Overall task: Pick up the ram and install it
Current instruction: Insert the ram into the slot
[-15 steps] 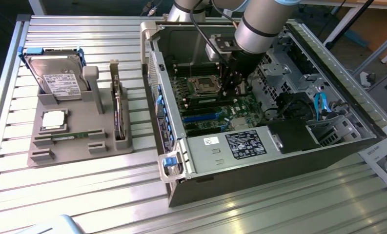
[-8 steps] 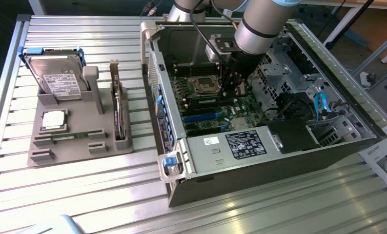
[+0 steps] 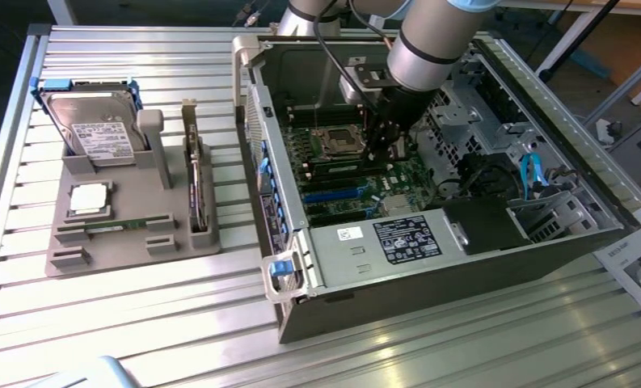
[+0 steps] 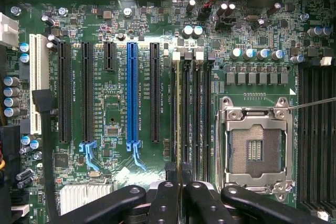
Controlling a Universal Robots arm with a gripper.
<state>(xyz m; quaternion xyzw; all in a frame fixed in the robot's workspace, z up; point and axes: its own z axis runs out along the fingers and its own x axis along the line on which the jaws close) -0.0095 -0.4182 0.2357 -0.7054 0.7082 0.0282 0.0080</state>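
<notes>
One black gripper (image 4: 181, 184), fingers (image 4: 167, 200) clamped on the thin green ram stick (image 4: 180, 114), held it over the black memory slots (image 4: 195, 114) mid-way across the green motherboard (image 4: 118, 90), apparently mid-installation; seating likely called for straight pressure.

Slatted metal table (image 3: 191, 323) carries a grey parts holder (image 3: 137, 202) and an open computer case (image 3: 406, 283), set apart. Printed sheet (image 3: 638, 271) lies beside the case.

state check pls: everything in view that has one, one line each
Thin green ram stick: edge-on at black memory slots; seating unclear.
Black claw: shut on ram stick.
Silver processor socket: empty, contacts exposed.
Blue expansion slot: empty.
Dark computer case: on its side, panel off.
Silver hard drive: upright in grey holder.
Square silver processor chip: flat in holder.
Dark expansion card: on edge in holder.
</notes>
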